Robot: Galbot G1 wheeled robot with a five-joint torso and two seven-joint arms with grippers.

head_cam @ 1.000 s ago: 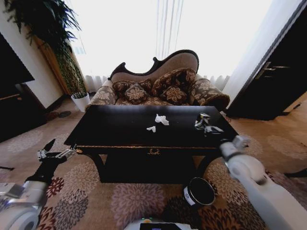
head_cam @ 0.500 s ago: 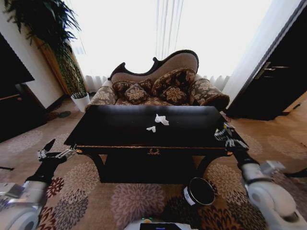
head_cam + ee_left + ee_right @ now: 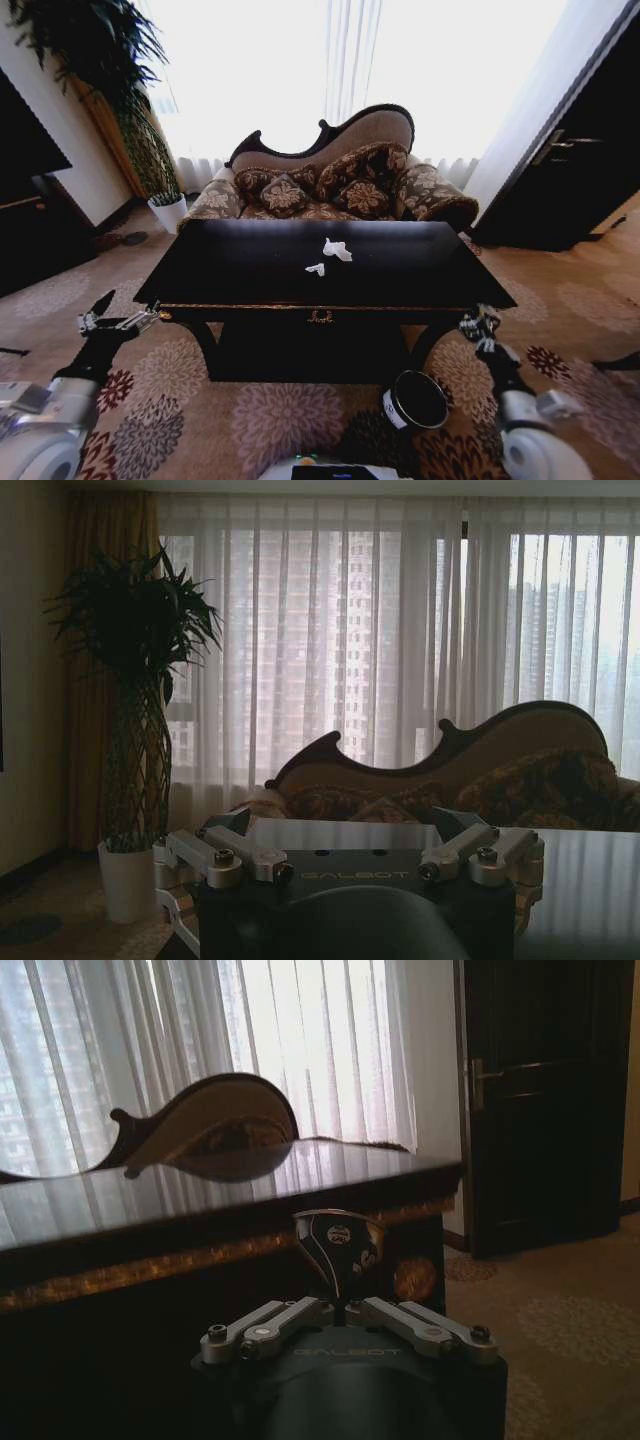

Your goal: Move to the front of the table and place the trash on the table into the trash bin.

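Note:
The glossy black table [image 3: 240,275] with gold trim stands straight ahead. Two white paper wads of trash [image 3: 337,249] [image 3: 316,268] lie near its middle. My right gripper [image 3: 478,325] hangs off the table's front right corner, below the top, shut on a small dark shiny lump [image 3: 476,322]. The right wrist view shows that lump [image 3: 340,1243] pinched between the closed fingers, with the table edge [image 3: 200,1250] just beyond. The black trash bin [image 3: 414,400] stands on the carpet in front of the table, left of and below the right gripper. My left gripper [image 3: 120,318] is open off the front left corner.
An ornate sofa [image 3: 340,180] stands behind the table, before bright curtained windows. A tall potted plant [image 3: 150,150] and a dark cabinet [image 3: 30,200] are at the left, a dark door [image 3: 580,170] at the right. Patterned carpet lies all round.
My right arm has drawn back from the tabletop with the dark lump, coming down off the front right corner. The left arm and the paper wads have not moved.

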